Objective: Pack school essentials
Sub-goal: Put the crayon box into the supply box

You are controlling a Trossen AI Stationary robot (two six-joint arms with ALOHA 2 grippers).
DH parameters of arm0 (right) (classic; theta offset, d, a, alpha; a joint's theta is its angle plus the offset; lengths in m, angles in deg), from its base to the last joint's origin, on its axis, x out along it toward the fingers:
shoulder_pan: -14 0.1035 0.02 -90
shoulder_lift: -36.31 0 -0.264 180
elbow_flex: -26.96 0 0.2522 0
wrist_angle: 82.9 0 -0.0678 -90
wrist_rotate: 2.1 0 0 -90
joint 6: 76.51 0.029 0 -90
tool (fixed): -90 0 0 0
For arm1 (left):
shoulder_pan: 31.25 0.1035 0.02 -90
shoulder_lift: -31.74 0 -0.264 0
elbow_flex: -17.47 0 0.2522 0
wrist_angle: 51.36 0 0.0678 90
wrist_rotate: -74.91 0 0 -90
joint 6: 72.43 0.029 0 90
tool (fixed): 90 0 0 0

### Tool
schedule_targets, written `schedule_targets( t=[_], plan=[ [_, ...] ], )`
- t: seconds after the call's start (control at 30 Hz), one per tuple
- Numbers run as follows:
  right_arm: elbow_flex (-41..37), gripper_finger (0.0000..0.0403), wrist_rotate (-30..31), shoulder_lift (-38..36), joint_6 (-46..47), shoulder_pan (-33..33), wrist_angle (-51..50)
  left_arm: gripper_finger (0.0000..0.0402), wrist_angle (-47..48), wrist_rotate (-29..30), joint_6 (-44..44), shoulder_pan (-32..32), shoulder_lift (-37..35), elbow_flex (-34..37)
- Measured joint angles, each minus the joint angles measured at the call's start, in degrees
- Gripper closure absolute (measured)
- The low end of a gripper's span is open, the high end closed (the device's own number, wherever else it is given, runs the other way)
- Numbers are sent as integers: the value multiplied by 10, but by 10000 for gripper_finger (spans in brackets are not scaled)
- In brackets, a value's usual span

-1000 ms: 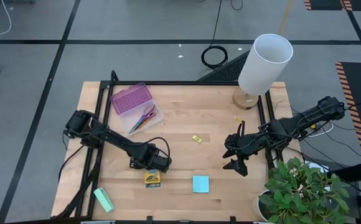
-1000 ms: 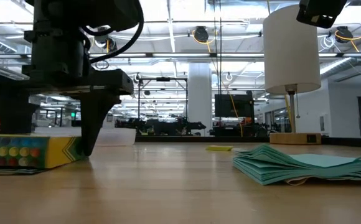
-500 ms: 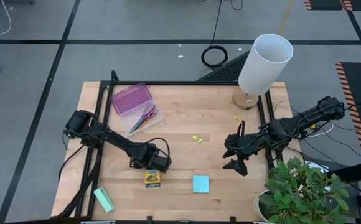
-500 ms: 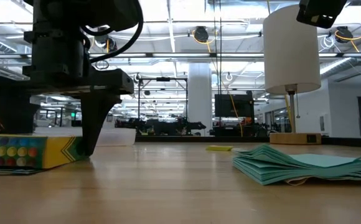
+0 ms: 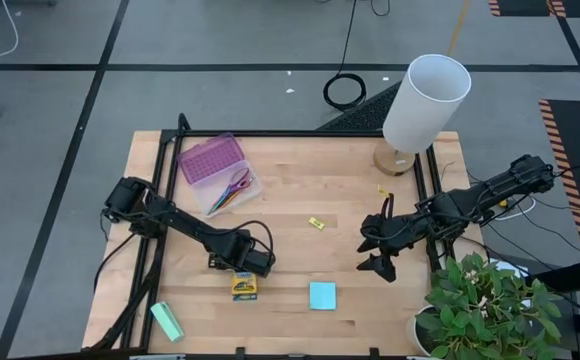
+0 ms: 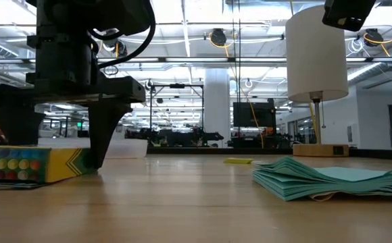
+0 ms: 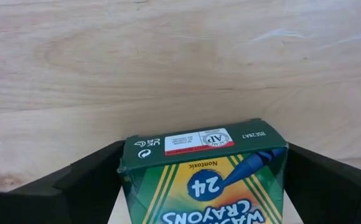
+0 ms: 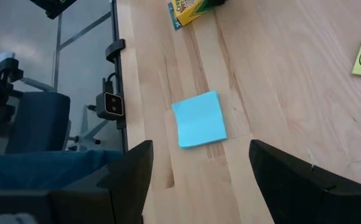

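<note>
The yellow-green crayon box (image 5: 245,288) lies flat on the wooden table near its front, with my left gripper (image 5: 243,270) down over it and open around it. The cyan sticky-note pad (image 5: 322,295) lies flat to the box's right, and a tiny yellow piece (image 5: 316,223) lies farther back. Purple-handled scissors (image 5: 238,185) and thin pens (image 5: 225,198) lie in a clear tray beside a purple case (image 5: 210,158) at the far left. My right gripper (image 5: 378,257) hangs open above the table's right part, holding nothing, with the pad (image 8: 199,119) ahead of it. My left gripper has the crayon box's two long sides (image 7: 126,171) between its two fingers (image 7: 87,177), near one end of the box. The fingers come from above and lie across the box. The box lies flat, its underside (image 6: 27,181) on the table.
A white-shaded lamp (image 5: 425,100) stands at the far right corner and a potted plant (image 5: 480,300) at the near right corner. A mint-green block (image 5: 167,321) lies at the near left. Black frame rails (image 5: 170,170) run along the table's sides. Bare wood lies mid-table.
</note>
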Motion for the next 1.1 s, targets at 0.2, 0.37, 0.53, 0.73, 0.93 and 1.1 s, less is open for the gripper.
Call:
schedule_targets(
  t=[0.2, 0.37, 0.53, 0.73, 0.93, 1.1],
  plan=[
    [0, 145, 0, 0, -1, 0, 0, 9, 10, 1, -4, 0, 0, 0],
    [0, 145, 0, 0, -3, 0, 0, 9, 12, 2, -10, 0, 0, 0],
    [0, 145, 0, 0, -3, 0, 0, 9, 12, 5, -13, 0, 0, 0],
    [0, 145, 1, 0, -4, 0, 0, 9, 12, 6, -15, 0, 0, 0],
    [0, 145, 1, 0, -4, 0, 0, 9, 12, 7, -17, 0, 0, 0],
    [0, 145, 1, 0, -4, 0, 0, 18, 12, 7, -17, 0, 0, 0]
  ],
)
